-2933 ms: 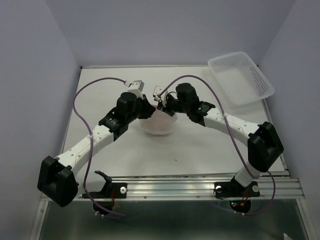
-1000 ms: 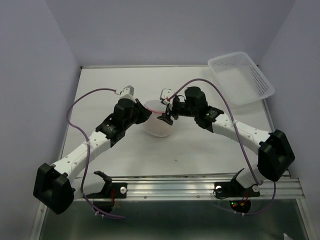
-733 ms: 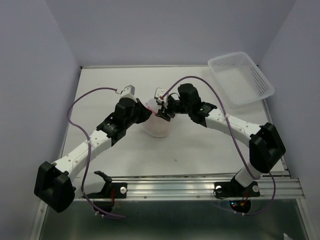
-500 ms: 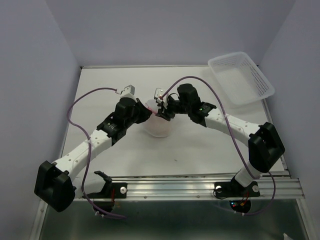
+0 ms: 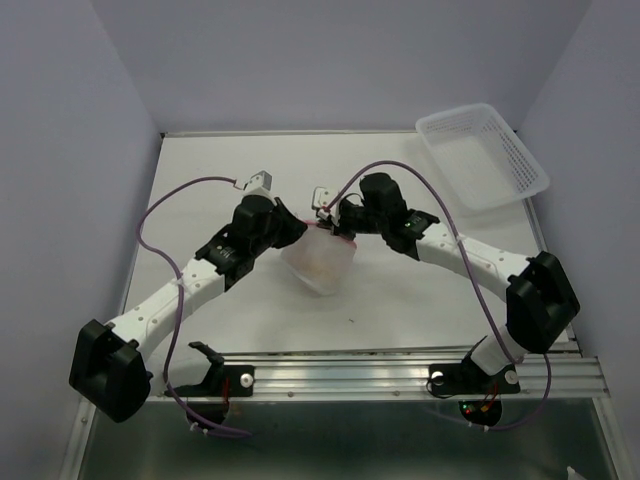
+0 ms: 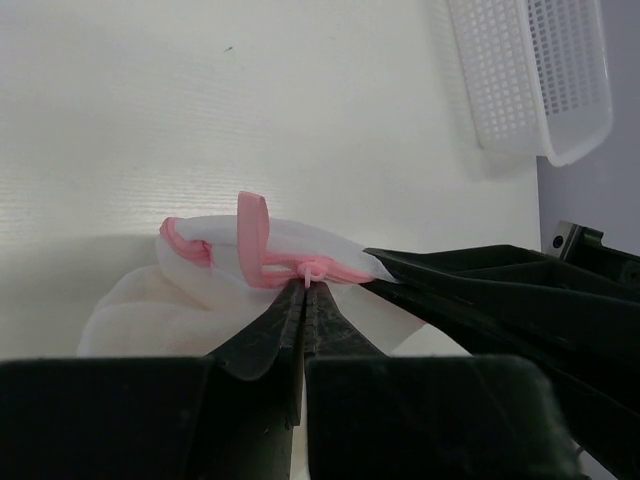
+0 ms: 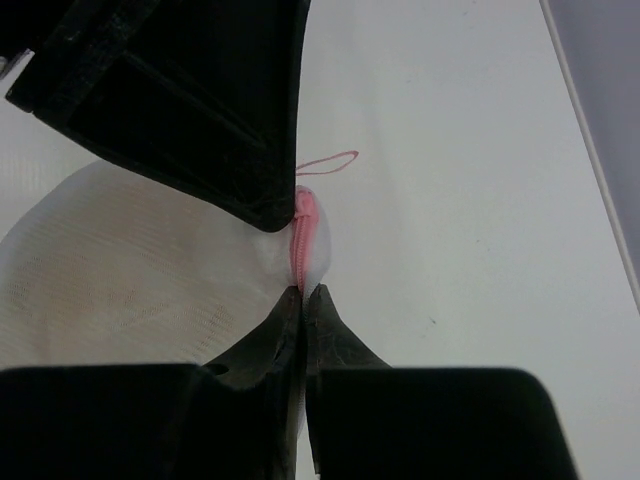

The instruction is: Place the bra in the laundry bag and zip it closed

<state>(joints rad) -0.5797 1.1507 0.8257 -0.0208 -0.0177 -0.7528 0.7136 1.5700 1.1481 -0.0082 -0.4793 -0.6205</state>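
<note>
The white mesh laundry bag (image 5: 320,262) hangs between my two grippers above the table's middle. A peach-beige tint, the bra (image 5: 324,270), shows faintly through the mesh. My left gripper (image 5: 300,228) pinches the bag's left upper edge; in the left wrist view it (image 6: 305,285) is shut on the small pink zipper pull (image 6: 313,272) at the pink rim (image 6: 250,262). On the bag's right upper edge, my right gripper (image 5: 338,232) is shut; in the right wrist view it (image 7: 303,292) clamps the pink zipper rim (image 7: 305,235) of the bag (image 7: 130,270).
A white slotted plastic basket (image 5: 482,155) sits at the back right corner, also seen in the left wrist view as the basket (image 6: 530,80). A thin pink loop (image 7: 325,163) sticks out beyond the bag. White table (image 5: 400,300) all around.
My right gripper has closed onto the bag's pink rim. The bag now hangs lower and more stretched between the two grippers. The left gripper has kept its grip.
</note>
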